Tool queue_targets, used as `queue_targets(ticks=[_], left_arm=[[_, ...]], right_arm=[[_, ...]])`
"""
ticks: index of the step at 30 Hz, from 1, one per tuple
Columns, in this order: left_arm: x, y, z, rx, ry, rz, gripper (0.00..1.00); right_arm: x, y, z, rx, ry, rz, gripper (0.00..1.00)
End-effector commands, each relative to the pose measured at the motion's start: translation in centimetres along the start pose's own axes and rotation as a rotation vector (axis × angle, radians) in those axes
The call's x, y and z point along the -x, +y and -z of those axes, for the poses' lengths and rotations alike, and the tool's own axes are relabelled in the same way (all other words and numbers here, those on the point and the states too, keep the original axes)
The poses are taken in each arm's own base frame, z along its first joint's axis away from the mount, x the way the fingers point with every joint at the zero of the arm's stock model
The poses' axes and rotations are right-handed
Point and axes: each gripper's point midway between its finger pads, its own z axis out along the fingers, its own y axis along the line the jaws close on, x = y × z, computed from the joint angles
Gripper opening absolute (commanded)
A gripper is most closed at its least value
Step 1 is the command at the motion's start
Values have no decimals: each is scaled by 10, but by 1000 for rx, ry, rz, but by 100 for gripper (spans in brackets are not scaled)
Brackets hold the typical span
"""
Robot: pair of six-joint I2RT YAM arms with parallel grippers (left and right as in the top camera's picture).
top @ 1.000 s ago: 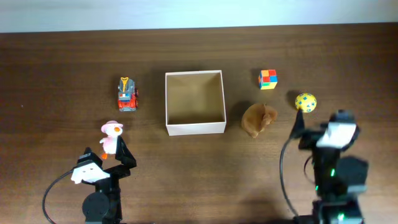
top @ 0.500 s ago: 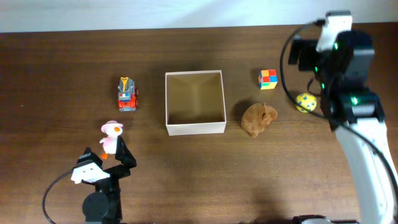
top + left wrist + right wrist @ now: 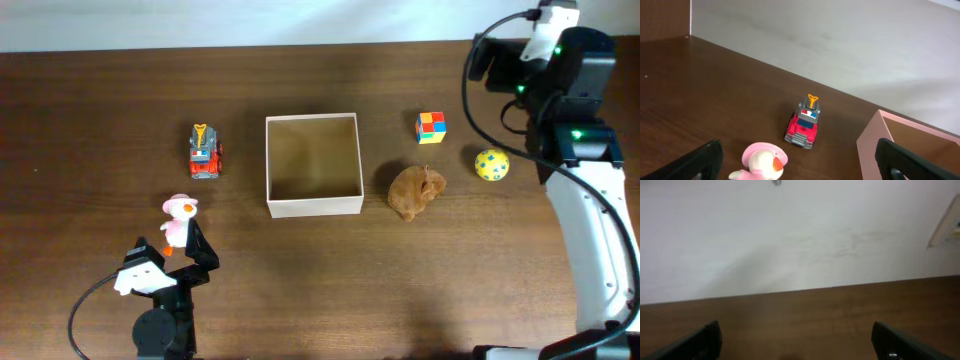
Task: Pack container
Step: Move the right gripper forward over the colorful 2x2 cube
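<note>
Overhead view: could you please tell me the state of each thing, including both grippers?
Box, open on top, empty.
Fire truck, on its wheels, outside the box.
Pink bird, on the table, not held.
Colour cube, on the table, not held.
Brown plush toy, on the table, outside the box.
Yellow ball, on the table, not held.
Left gripper, open, empty.
Right gripper, open, empty.

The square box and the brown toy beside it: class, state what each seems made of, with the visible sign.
The container looks like cardboard: matte tan inside, smooth white outer walls, thin straight edges. The brown toy looks like soft plush: fuzzy rounded outline, no shine; too small to be sure.
</note>
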Motion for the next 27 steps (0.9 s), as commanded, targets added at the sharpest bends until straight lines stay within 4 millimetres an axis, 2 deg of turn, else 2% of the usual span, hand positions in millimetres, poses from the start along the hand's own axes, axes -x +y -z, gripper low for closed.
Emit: queue_targets(ticks=[1, 5, 8, 16, 22, 27], left_arm=[[-2, -1, 0, -8, 3, -16, 99], [-2, -1, 0, -8, 3, -16, 99], [-2, -1, 0, -8, 3, -16, 99], [-2, -1, 0, -8, 3, -16, 99], [-2, -1, 0, -8, 3, -16, 99], [-2, -1, 0, -8, 3, -16, 99]], right_arm=[[10, 2, -4, 10, -19, 28, 99], [7, -6, -11, -32, -4, 93, 99], [-5, -13, -19, -68, 32, 96, 99], [-66, -23, -46, -81, 233, 225, 99], [-94, -8, -63, -31, 301, 331, 99], [-132, 6, -87, 46, 374, 328, 99]])
